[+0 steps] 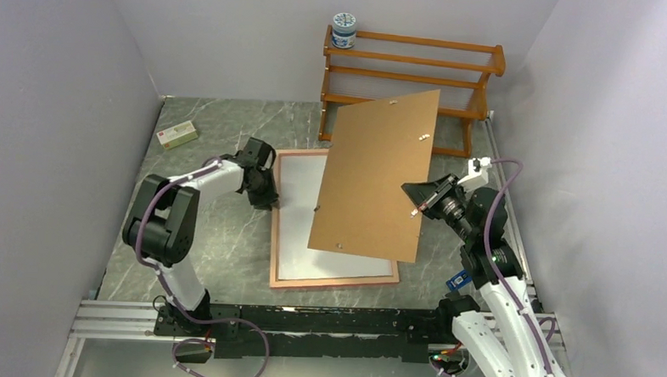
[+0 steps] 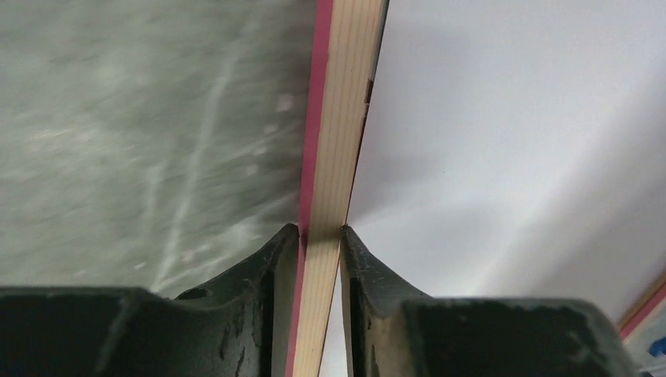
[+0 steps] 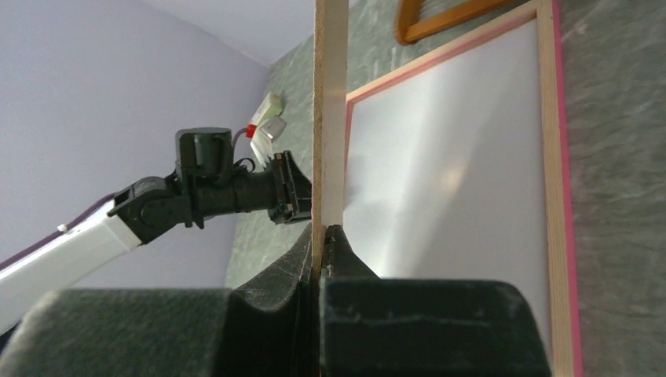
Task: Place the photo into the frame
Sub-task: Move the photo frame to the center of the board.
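Looking first at the photo (image 1: pixel 299 221), we see only a plain white sheet lying flat inside the frame (image 2: pixel 334 118); its printed side is not in view. The frame lies on the grey marbled tabletop (image 1: pixel 226 243) with its pale wood back up and a thin pink edge showing around the outside.

The left fingers (image 2: pixel 267 267) are closed on the frame's left rail, one pad against the pink outer side and the other against the inner side next to the white sheet.

The right fingers (image 3: pixel 275 271) are pinched tight on the right edge of a brown board (image 1: pixel 373 173). They hold it tilted above the right part of the frame, so it hides much of the white sheet from the overhead camera. Small metal tabs show on the board's upper face. We cannot tell whether its lower edge touches the frame.

Behind the board, a wooden rack (image 1: pixel 412 60) stands against the far wall with a jar (image 1: pixel 344 30) on its top left corner. A small box (image 1: pixel 178 134) lies at the far left of the tabletop, well apart from the frame.
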{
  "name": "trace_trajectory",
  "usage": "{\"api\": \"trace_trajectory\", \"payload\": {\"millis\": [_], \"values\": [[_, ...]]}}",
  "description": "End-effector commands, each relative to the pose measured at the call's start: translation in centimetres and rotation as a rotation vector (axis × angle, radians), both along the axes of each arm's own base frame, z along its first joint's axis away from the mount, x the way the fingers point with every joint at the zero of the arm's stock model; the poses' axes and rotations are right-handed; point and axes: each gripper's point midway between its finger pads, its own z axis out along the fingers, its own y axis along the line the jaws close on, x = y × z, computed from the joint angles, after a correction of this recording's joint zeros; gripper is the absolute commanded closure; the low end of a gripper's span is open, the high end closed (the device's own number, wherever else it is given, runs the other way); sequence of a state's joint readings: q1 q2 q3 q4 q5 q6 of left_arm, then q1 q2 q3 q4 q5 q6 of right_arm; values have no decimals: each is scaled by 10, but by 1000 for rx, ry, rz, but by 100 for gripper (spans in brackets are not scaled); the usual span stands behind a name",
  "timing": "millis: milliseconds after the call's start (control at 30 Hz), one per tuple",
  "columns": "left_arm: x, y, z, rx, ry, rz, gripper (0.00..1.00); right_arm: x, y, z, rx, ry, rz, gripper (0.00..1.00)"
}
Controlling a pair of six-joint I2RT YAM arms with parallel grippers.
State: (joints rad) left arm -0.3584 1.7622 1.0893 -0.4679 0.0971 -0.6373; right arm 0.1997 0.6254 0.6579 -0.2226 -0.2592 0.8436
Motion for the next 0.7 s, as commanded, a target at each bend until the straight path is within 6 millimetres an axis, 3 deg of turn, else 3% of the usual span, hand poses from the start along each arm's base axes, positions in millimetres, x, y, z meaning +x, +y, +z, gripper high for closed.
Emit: {"api": "trace_trajectory", "payload": {"millis": [0,167,300,533,667], "values": [[-13,43,8,104,-6,64,67,-4,27,48,142,-160,150,100],[-16,58,9,103,3,110,57,-8,44,50,218,-197,275,100],[-13,73,23,116,-25,164,44,-19,49,70,299,-318,334,100],[-8,91,79,93,-168,277,21,-39,49,97,402,-460,389,100],[-11,107,110,99,-248,333,15,-54,45,107,449,-522,411,100]]}}
